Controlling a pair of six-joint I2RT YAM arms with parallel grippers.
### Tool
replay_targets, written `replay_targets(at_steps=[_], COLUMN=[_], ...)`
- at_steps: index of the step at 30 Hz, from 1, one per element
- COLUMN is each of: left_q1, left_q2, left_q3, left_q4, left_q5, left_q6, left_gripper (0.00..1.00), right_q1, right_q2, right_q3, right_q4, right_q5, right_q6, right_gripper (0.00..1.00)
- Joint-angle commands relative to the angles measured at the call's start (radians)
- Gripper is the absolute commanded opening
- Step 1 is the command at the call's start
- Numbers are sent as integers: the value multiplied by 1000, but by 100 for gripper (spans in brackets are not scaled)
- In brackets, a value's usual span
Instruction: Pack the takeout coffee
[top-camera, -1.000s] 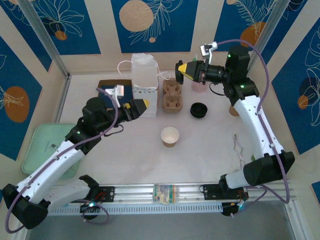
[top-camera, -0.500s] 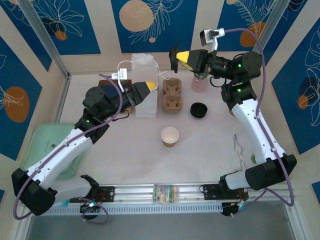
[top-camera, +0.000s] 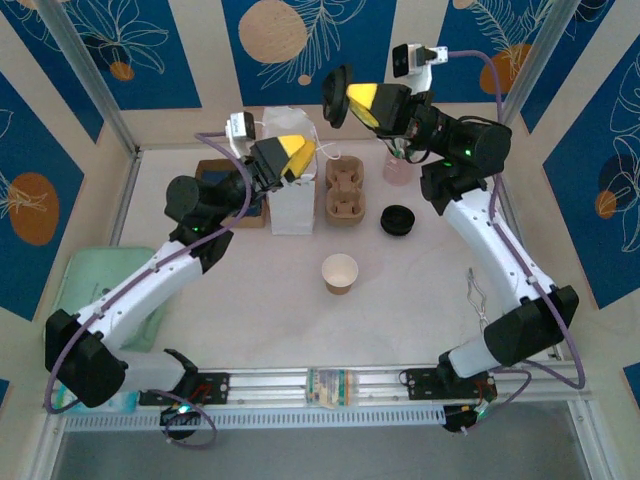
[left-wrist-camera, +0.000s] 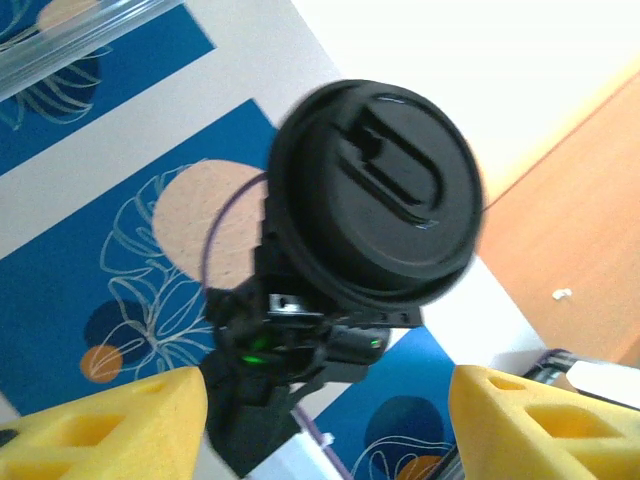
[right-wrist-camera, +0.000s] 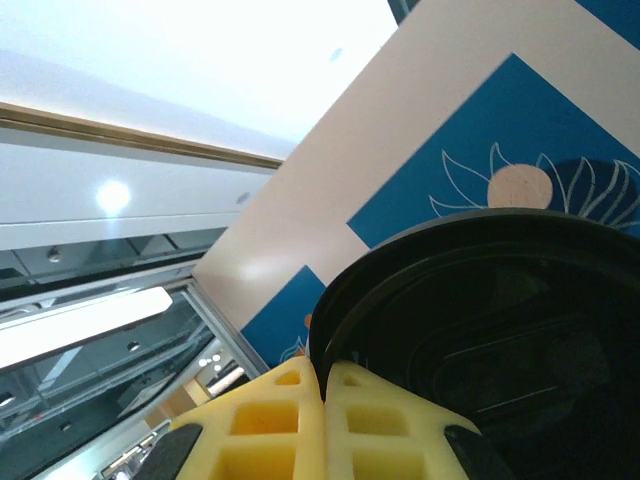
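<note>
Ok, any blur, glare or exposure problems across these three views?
Top external: sharp and evenly lit. Left wrist: the black lid is slightly smeared, the yellow jaws at the bottom edge are out of focus, and the upper right corner is blown out white. Right wrist: the ceiling is washed out, with a lamp hotspot; the lid is very dark and shows little detail.

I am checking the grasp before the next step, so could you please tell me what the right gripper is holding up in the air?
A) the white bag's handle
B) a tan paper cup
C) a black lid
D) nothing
C: the right gripper is shut on the rim of the black lid, its yellow fingers pressed together at the lid's edge.
</note>
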Motion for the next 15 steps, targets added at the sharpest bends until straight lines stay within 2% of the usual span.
replay_targets(at_steps=[1, 9, 15], left_q1=[6, 6, 4], left_q2=[3, 24, 40], left_q3=[60, 76, 86], left_q4=[134, 174, 210], left_q5=[5, -11, -23], left_q6=[-48, -82, -104], left_gripper=[65, 64, 64], right_q1=[26, 86, 109], right_q2=[34, 83, 135], right_q3=[61, 116, 148], right_q4=[156, 187, 279], right_q5=[90, 112, 150], right_q6=[84, 96, 160], right_gripper=[0, 0, 0])
